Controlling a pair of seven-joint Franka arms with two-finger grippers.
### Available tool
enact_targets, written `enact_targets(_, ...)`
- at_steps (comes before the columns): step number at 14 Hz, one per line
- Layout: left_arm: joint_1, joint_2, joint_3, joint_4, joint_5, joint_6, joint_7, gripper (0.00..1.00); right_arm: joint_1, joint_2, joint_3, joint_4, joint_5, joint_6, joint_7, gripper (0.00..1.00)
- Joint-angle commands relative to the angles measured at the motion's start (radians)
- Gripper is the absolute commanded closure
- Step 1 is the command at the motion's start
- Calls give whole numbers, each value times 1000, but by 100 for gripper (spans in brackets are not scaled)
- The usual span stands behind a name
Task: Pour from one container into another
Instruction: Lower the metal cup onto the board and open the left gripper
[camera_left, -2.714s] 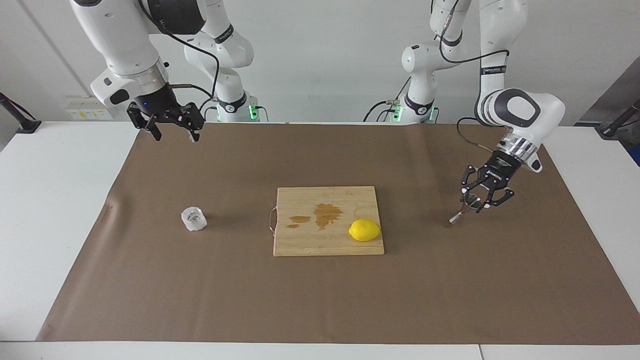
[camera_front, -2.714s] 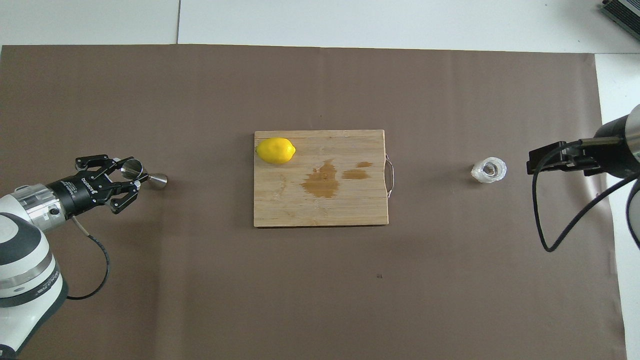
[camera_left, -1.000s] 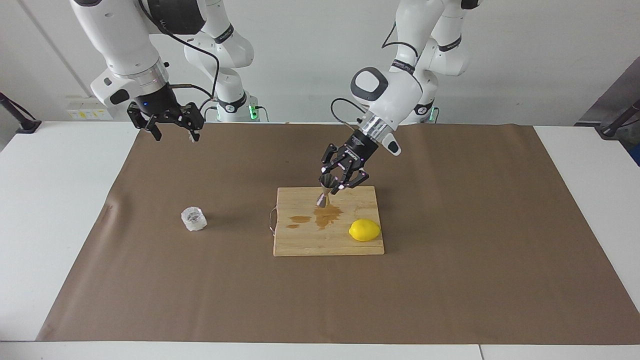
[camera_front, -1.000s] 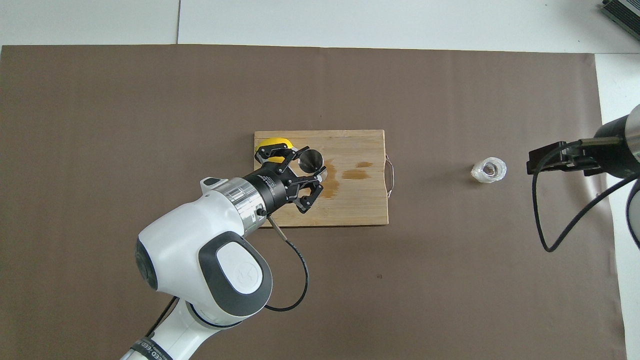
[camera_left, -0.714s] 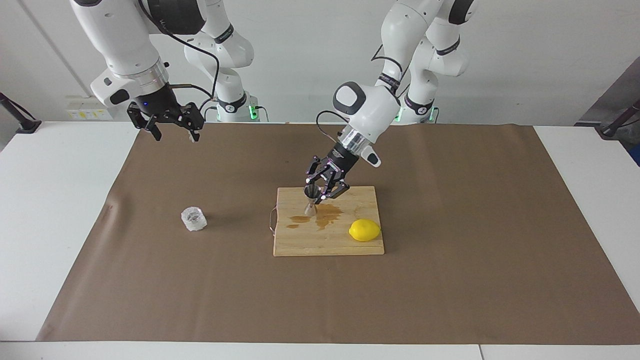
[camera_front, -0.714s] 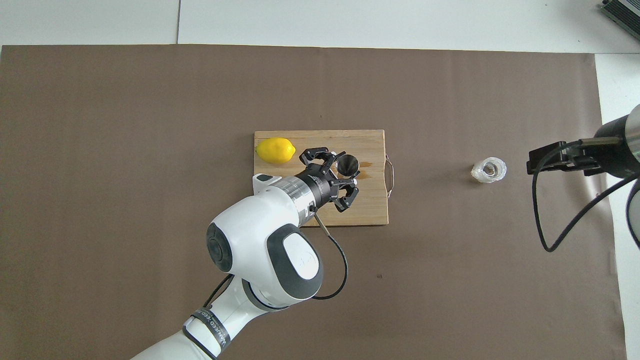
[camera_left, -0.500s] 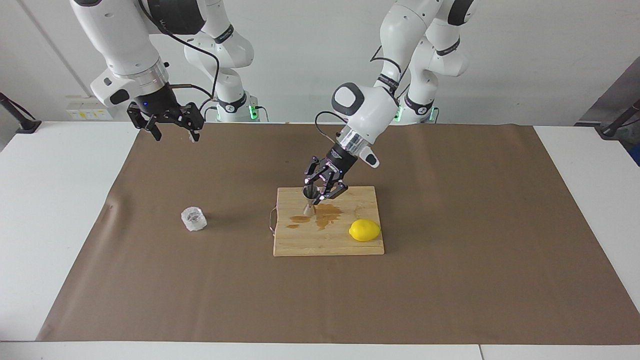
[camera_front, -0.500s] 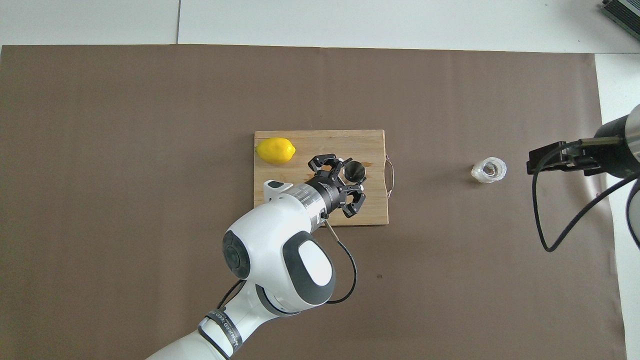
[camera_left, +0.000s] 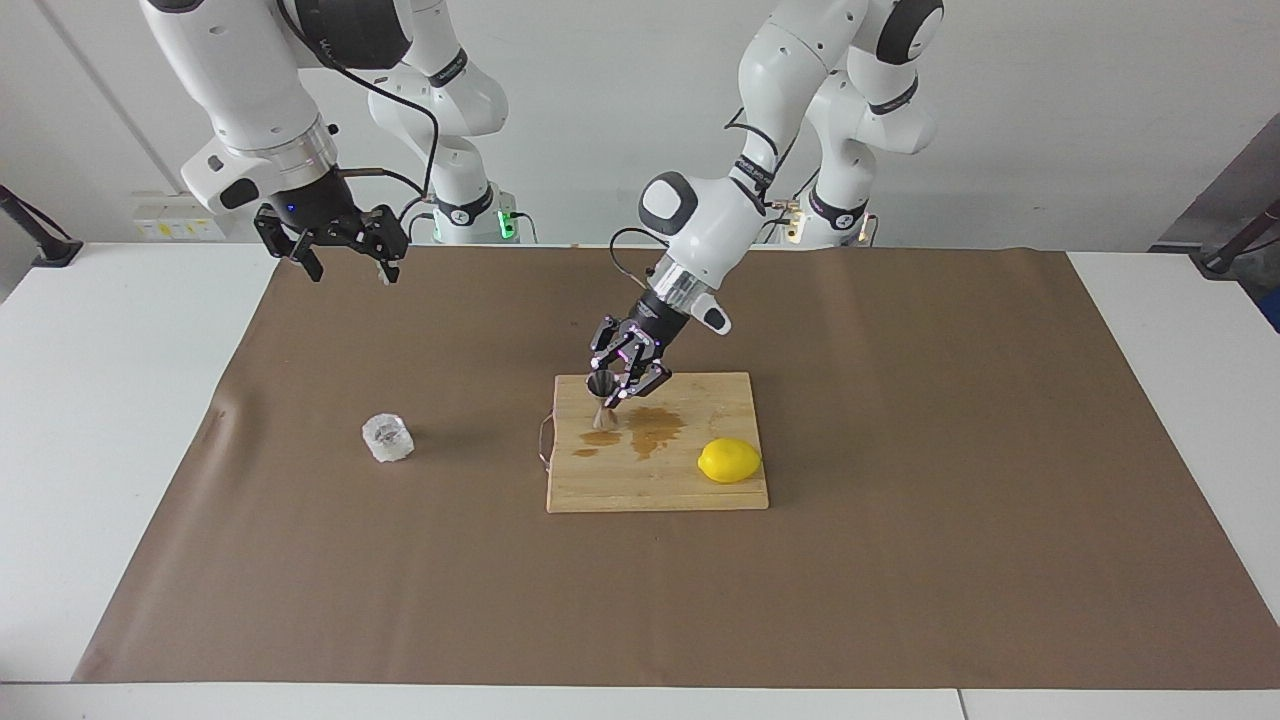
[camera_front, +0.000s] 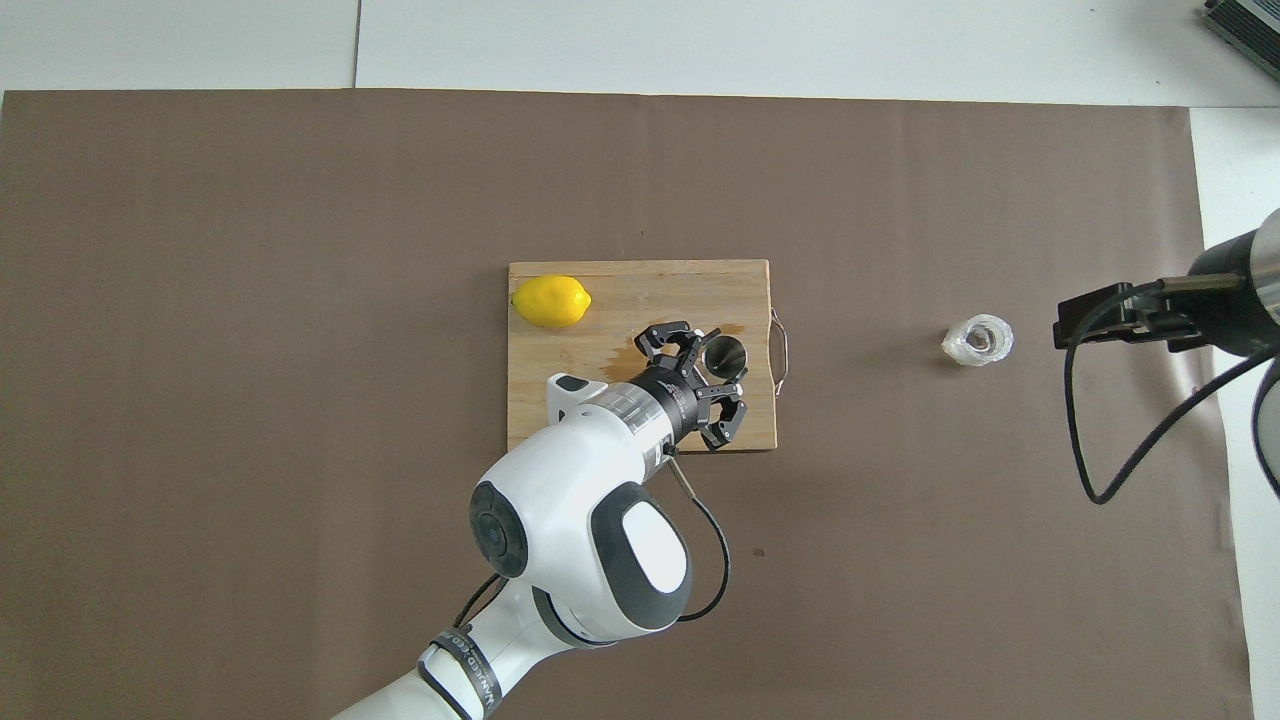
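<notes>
A steel jigger (camera_left: 603, 393) is pinched between the jaws of the left gripper (camera_left: 622, 375), which has been brought over the end of a wooden cutting board (camera_left: 690, 490) near the middle of the surface (camera_left: 900, 560). The jigger is held upright or nearly so, its lower cone close above the board; whether contact is made cannot be told. A faceted glass tumbler (camera_left: 388, 438) stands on the brown mat toward the right arm's end of the surface, well apart from the board. The right gripper (camera_left: 336, 243) is held waiting in the air near the corner of the surface by its own base, jaws spread.

A lemon (camera_left: 729, 460) and brown wet stains (camera_left: 648, 430) are seen on the board. It is judged that the jigger could tip if it is released while tilted or set down on the wet patch.

In the overhead view the jigger's open mouth (camera_front: 724, 354) is shown as a dark circle beside the board's wire handle (camera_front: 781, 338), but its height is hidden there; height is read only from the facing view.
</notes>
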Motion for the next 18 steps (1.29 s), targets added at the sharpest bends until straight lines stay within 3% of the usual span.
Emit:
enact_targets(1, -34, 20, 6, 16, 14, 47, 6, 85, -14, -1, 6, 6, -3, -15, -24, 0)
enact_targets(7, -34, 32, 6, 12, 13, 47, 8, 70, -14, -1, 6, 6, -3, -15, -24, 0)
enact_targets(9, -34, 32, 6, 10, 13, 47, 8, 43, -14, -1, 6, 6, -3, -15, -24, 0)
enact_targets(11, -34, 32, 6, 10, 13, 47, 8, 0, -14, -1, 6, 6, -3, -15, -24, 0)
enact_targets(16, -30, 17, 7, 13, 14, 45, 2, 0, -14, -1, 6, 6, -3, -15, -24, 0)
enact_targets(18, -22, -48, 7, -8, 10, 33, 3, 0, -14, -1, 6, 6, -3, -15, -24, 0)
